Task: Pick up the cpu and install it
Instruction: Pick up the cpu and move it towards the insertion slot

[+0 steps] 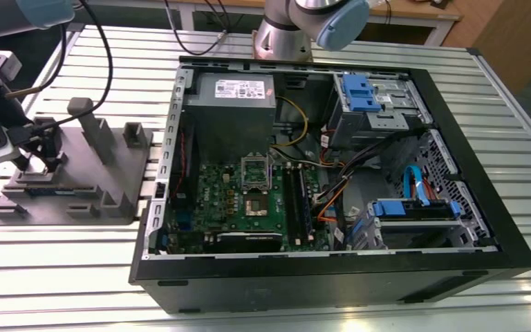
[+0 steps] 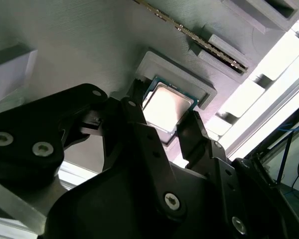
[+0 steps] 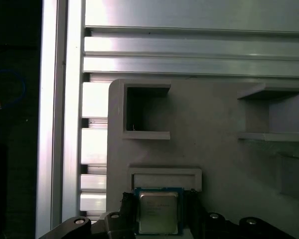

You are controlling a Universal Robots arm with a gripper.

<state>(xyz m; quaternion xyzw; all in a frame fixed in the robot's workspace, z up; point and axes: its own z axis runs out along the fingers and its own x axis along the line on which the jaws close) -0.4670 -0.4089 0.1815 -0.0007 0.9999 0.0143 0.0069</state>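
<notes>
Low over the grey holder [image 1: 108, 190] on the table [image 1: 63, 277] – at the exterior view's left of the open computer case [image 1: 339, 280] – the pincer [image 1: 36, 166] stood spread, astride the cpu [image 3: 158, 211] (flat in its shallow recess), gripping nothing.

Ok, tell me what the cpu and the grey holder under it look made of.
The cpu: shiny silver-grey metal top, catching glare, on a green board edge. The holder: matte grey, probably plastic; faint ridged texture hints at printing.
</notes>
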